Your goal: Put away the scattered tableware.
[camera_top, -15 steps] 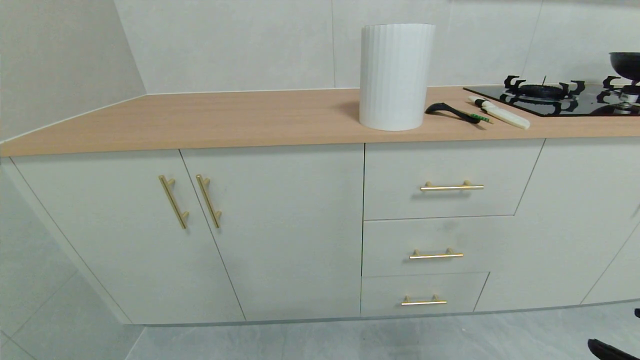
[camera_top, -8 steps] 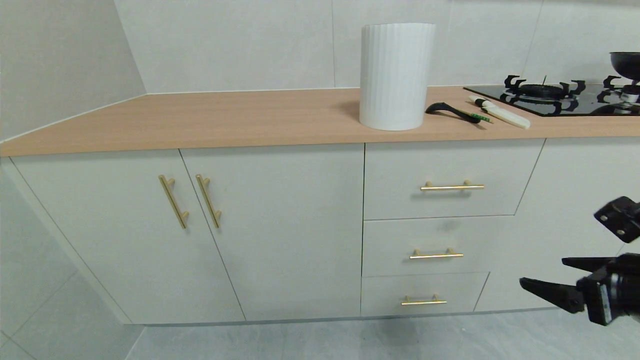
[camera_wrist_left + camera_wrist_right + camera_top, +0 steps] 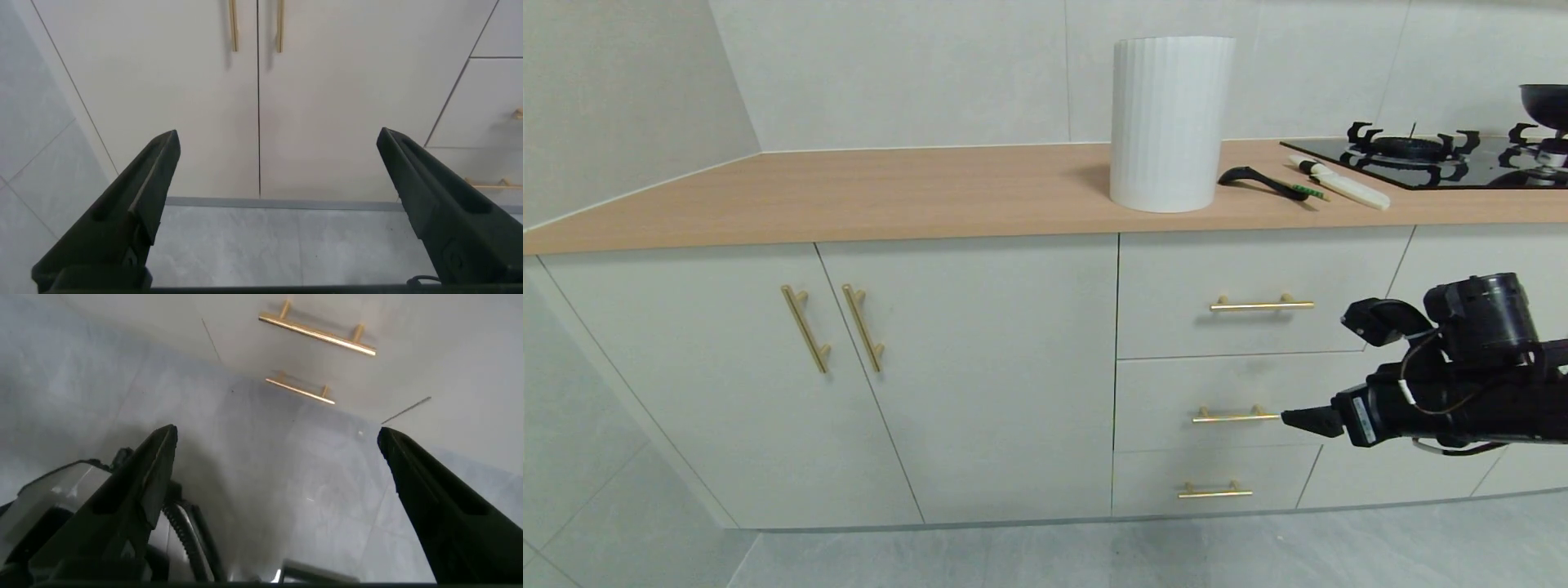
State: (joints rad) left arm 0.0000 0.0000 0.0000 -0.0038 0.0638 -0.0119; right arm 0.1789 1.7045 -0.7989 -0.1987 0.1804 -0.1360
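Looking down from the head camera, I have the scattered tableware on the worktop [image 3: 890, 196], to the right of a tall white ribbed container [image 3: 1170, 122]. A black ladle [image 3: 1260, 182] lies just beside the container's base, and past it a long white utensil [image 3: 1343, 188] sits close to the hob [image 3: 1421, 155]. I cannot tell whether that white piece is a knife or something else. A thin green piece [image 3: 1308, 193] lies between the 2, too small to name. The container's rim sits above my line of sight, so its inside is hidden. A dark pan [image 3: 1547, 102] on the hob is cut off by the right edge.

The right gripper [image 3: 276, 441] hangs in front of the 3 drawers [image 3: 1176, 392], well below the worktop. In the head view I see it edge-on, its tip by the right end of the middle drawer's handle [image 3: 1236, 417], and I cannot judge whether they touch. Its wrist camera shows the jaws spread wide and holding nothing, with 2 handles blurred beyond. The left gripper [image 3: 278, 139] faces the 2 cupboard doors [image 3: 261, 106] near the floor [image 3: 270, 237], jaws likewise wide apart and empty.
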